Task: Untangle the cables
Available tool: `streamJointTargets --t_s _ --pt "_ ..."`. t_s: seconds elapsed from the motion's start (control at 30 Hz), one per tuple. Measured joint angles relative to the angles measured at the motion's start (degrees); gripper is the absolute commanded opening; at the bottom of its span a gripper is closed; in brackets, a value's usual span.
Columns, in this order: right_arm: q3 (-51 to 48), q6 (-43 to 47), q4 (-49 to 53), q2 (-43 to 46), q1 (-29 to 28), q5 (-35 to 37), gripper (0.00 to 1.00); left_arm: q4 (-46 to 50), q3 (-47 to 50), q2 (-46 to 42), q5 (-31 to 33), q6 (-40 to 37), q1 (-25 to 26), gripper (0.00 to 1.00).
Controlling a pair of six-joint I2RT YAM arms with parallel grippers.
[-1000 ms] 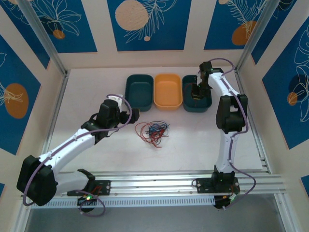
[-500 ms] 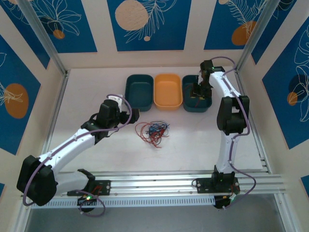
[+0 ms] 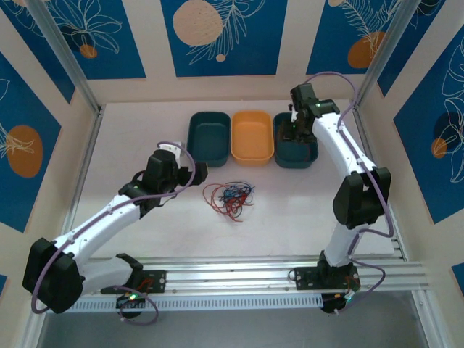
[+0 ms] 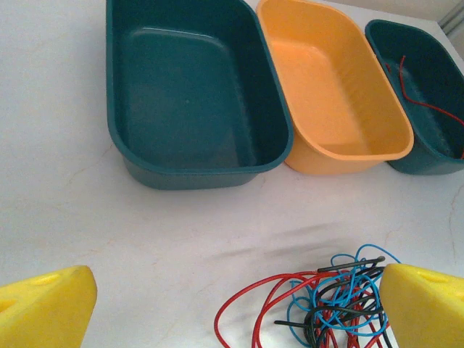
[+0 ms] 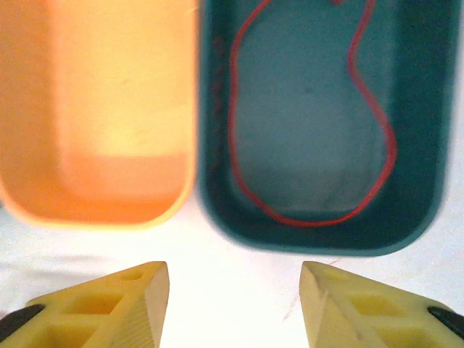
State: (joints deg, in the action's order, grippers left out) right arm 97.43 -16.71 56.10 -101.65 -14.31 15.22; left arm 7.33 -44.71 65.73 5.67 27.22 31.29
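Cables (image 3: 229, 196) lie in a loose red, blue and dark tangle on the white surface (image 3: 130, 138), in the middle of the overhead view, just below a row of three bins. One red cable (image 5: 312, 223) lies apart from the rest, as a single open loop on the floor of the right teal bin (image 3: 299, 156). I take that to be the plan: each strand, once freed, goes into a bin. The orange bin (image 3: 252, 138) in the middle and the left teal bin (image 3: 209, 138) hold nothing that I can see.

The right end effector (image 5: 233, 290) hangs over the near rim of the right teal bin, its camera looking straight down. Its two yellow fingers sit at the bottom of its wrist view, about half open, with bare surface between them. It is released, gripping nothing and touching neither the red cable nor the bin, which suits a drop-off already made rather than a pick.

The left end effector (image 4: 235, 304) sits just left of the tangle in the overhead view, pointed toward the bins. Its fingers show in the lower corners of its wrist view, very far apart and empty. The tangle lies close by the lower-right finger; whether it touches, I cannot tell. That stance looks like readiness to take the next strand.
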Motion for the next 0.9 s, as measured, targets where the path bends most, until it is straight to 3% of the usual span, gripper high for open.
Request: streamJointTargets --t_s 0.27,0.43,0.63,0.73,0.9 --pt "-6.51 -2.51 -2.49 1.22 -13.11 -10.1 0.47 2.23 0.07 0.83 0.83 3.43 -0.31 1.0" --pt "-6.54 -3.58 -3.08 -2.84 -18.71 -13.31 0.47 3.65 0.7 3.43 -0.92 4.85 -0.59 0.92" --pt "-7.1 -5.73 -4.22 -5.09 -19.32 -14.47 0.49 3.39 1.11 10.51 -5.57 3.76 -0.79 0.82" --pt "-7.3 -6.6 -4.83 -5.09 -19.02 -14.64 0.5 3.17 0.79 15.47 -7.87 1.9 -0.92 0.71" --pt "-8.68 -7.89 -6.23 -5.07 -18.78 -14.62 0.52 2.49 -1.11 21.55 -9.92 -1.05 -1.6 0.68"
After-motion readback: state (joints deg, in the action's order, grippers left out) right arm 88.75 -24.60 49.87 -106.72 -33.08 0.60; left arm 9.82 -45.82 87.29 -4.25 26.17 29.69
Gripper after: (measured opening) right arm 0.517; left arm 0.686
